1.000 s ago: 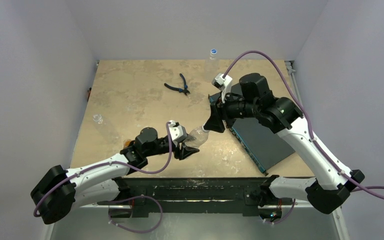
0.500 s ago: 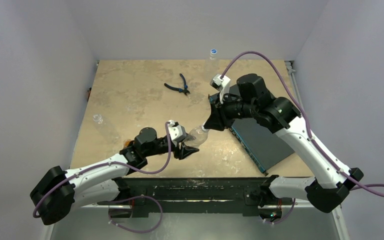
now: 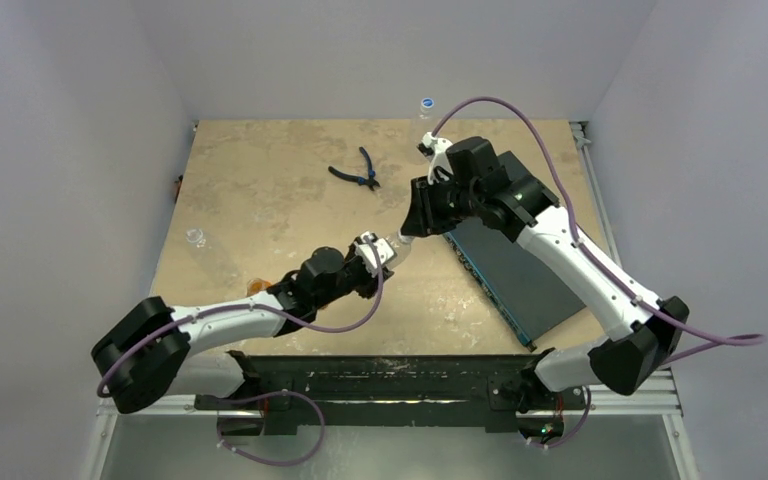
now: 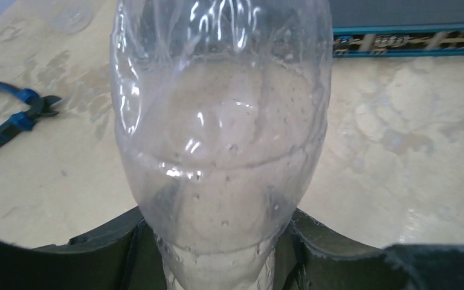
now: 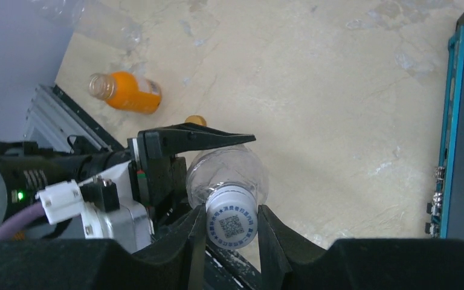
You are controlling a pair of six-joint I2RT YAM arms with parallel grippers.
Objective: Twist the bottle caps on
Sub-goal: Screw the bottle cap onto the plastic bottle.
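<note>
The left end effector grips the body of a clear bottle, held above the table just left of the dark box. The right end effector is closed on the white cap sitting on that bottle's neck.

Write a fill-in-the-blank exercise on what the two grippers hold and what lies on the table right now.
1. The left gripper grips a ____ plastic bottle.
2. The right gripper is shut on that bottle's white ____.
3. The orange bottle lies on its ____.
4. The pliers have ____ handles.
Missing words: clear; cap; side; blue.
</note>
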